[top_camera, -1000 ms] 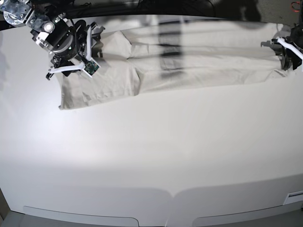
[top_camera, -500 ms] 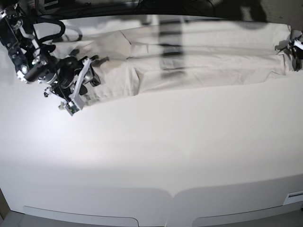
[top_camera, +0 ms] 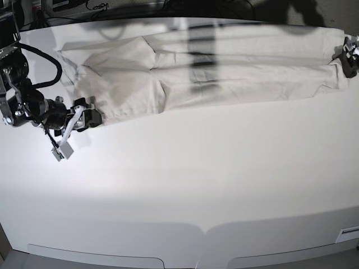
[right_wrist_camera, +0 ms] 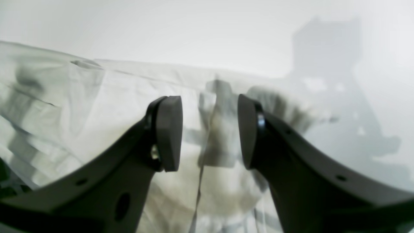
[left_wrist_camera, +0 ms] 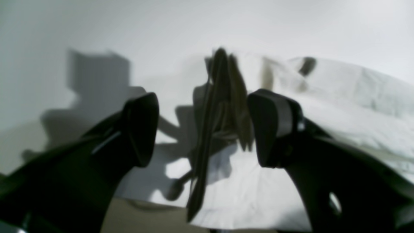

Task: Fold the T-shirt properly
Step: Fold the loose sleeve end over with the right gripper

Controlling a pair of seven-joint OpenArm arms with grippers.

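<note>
Shirt (top_camera: 224, 70) lies long across my table's (top_camera: 185, 179) 12 o'clock edge, with both left gripper (left_wrist_camera: 203, 129) and right gripper (top_camera: 90, 115) spread, pinching nothing.

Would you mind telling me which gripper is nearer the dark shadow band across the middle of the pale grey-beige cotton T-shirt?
Right. The right gripper sits at the T-shirt's sleeve end; the left gripper is at the far hem, farther from the shadow band.

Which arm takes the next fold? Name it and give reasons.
Probably right. The right gripper is open beside an end corner of the T-shirt, with bare table in front. The left gripper, also open, sits at the other end by the table's edge.
</note>
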